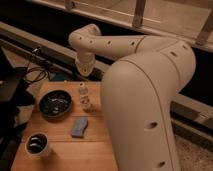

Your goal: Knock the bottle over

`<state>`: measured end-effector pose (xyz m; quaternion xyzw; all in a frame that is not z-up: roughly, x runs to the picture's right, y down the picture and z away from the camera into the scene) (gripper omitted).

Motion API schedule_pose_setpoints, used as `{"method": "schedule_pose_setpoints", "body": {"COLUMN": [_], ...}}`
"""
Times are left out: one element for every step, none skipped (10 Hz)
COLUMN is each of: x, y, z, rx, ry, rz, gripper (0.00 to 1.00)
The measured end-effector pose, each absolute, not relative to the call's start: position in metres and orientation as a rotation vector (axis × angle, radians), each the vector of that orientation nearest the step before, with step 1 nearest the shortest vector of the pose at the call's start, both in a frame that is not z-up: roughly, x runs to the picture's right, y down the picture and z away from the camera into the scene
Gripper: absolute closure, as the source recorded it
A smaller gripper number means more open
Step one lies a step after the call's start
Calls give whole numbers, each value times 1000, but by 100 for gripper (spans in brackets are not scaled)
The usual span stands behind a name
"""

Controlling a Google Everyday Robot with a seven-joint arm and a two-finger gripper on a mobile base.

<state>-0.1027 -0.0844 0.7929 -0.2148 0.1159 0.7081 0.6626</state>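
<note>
1. The wooden counter (57,131) is carrying four things.
2. A dark bowl (55,103) is sitting toward the far left.
3. The bottle (84,95) is standing just right of the bowl, near the far edge.
4. A blue sponge (80,127) is lying near the middle, nearer than the bottle.
5. A striped cup (38,144) is standing at the near left.
6. The end effector (84,71), closed, is hanging above the bottle.
</note>
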Motion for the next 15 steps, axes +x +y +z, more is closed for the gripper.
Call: {"method": "schedule_pose_setpoints", "body": {"x": [-102,-102,-103,-105,-107,-105,-102,-99,-91,-85,-80,-77,-77,-79,-83], "y": [-84,-84,-83,-78,-69,-62,-50,-37,-20,-9,3,20,28,39,46], "z": [805,820,826,835,843,844,842,837,829,823,814,802,795,784,775], "rx": [-513,-549,-570,-595,-624,-640,-663,-685,-708,-727,-751,-790,-812,-844,-866], "ry": [282,306,323,344,365,380,400,418,436,444,449,452,447,434,417], "rz": [1594,1585,1578,1567,1556,1550,1543,1535,1532,1532,1534,1527,1521,1506,1485], "gripper": [100,100,100,100,100,100,100,100,100,100,100,100,100,100,100]}}
